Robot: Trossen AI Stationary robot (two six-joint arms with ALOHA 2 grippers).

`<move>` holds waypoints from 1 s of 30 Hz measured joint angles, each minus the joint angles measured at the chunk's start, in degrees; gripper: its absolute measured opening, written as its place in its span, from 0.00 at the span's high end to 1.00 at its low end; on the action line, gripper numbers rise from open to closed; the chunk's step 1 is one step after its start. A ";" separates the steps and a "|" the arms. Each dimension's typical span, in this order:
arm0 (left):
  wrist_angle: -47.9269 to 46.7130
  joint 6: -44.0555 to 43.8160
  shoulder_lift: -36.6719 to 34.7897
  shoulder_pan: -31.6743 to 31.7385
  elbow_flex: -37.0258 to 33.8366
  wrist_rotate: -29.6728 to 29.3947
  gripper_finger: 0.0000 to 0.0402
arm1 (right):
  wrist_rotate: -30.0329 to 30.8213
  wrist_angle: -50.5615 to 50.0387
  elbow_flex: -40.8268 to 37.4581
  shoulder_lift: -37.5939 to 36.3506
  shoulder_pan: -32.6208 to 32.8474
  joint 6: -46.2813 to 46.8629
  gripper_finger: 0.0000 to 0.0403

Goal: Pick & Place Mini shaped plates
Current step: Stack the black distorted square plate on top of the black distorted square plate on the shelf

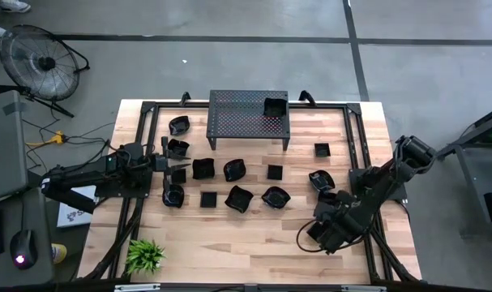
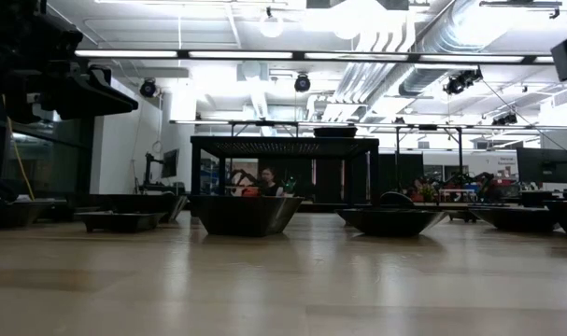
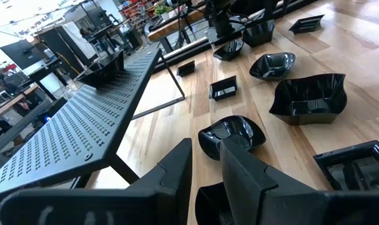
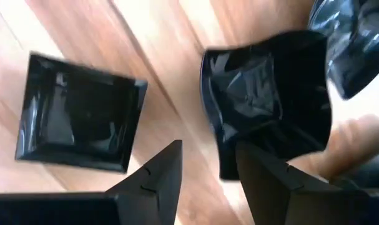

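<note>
Several mini shaped plates (image 1: 237, 170) lie scattered on the wooden table, each resting on its base. One more dish (image 1: 275, 106) sits on top of the perforated stand (image 1: 247, 122). My left gripper (image 1: 168, 166) (image 3: 205, 164) hovers level among the dishes at the table's left, its fingers a narrow gap apart, pointing at a lobed dish (image 3: 231, 134). My right gripper (image 4: 208, 164) is open and points down at the table's right, above a square dish (image 4: 77, 122) and a wavy-edged dish (image 4: 267, 106). In the high view its own arm (image 1: 367, 195) hides it.
The stand rises at the table's far middle, with its legs on the wood. A small green plant (image 1: 145, 255) sits at the near left corner. Bare wood stretches along the near edge (image 1: 246, 251). In the low view, dishes (image 2: 246, 213) line the table across its middle.
</note>
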 joint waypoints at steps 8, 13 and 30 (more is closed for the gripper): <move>-0.01 0.00 0.00 0.01 -0.01 0.00 0.80 | 6.95 -1.17 0.02 0.00 1.17 -3.24 0.65; -0.01 0.00 0.00 0.02 -0.01 0.00 0.80 | 7.47 -1.19 0.02 0.00 2.27 -4.31 0.65; -0.01 0.00 0.00 0.02 -0.01 0.00 0.80 | 5.11 3.81 -5.25 0.02 2.97 -3.30 0.65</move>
